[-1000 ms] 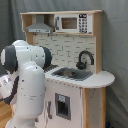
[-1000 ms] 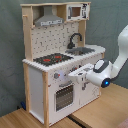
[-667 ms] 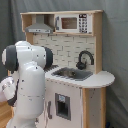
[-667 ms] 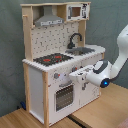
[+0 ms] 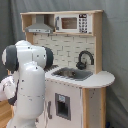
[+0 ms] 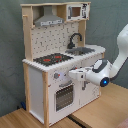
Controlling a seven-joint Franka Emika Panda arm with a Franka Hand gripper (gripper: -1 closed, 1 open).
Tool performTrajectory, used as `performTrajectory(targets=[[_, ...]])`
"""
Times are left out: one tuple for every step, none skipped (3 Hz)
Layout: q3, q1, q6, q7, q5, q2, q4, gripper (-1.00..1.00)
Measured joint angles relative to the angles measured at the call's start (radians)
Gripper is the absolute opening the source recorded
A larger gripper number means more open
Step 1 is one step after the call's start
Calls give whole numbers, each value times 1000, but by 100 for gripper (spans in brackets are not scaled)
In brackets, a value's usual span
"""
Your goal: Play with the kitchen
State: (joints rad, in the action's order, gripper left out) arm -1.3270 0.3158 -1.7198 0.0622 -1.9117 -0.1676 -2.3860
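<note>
I'm up close on the kitchen [image 6: 55, 65] now, reaching for its front panel, just under the stovetop [image 6: 50, 59]. My pincer [image 6: 72, 76] sits right at the row of knobs [image 6: 64, 76], above the oven door [image 6: 65, 96]. I'd call this the approach to a knob or to the oven handle; I can't yet say which. Whether the pincer is open or closed, I cannot tell; its tip blends into the white panel, and I can't confirm it's touching anything. It doesn't seem to carry anything.

Next move, as I judge it: ease in the last bit, line up squarely on a knob, then close and twist gently, since the toy could shift if I push hard.

Further back from the stovetop, the sink [image 6: 82, 50] and black faucet [image 6: 75, 39] sit untouched. Above them, the grey hood [image 6: 49, 20] and microwave [image 6: 75, 11]. In the first exterior view my own arm [image 5: 27, 85] blocks the kitchen's front.
</note>
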Motion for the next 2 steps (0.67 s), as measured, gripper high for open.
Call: performTrajectory(targets=[[-32,10,-97,-1,-21,1,8,100],[-32,43,-161,-36,-85,5,9,100]])
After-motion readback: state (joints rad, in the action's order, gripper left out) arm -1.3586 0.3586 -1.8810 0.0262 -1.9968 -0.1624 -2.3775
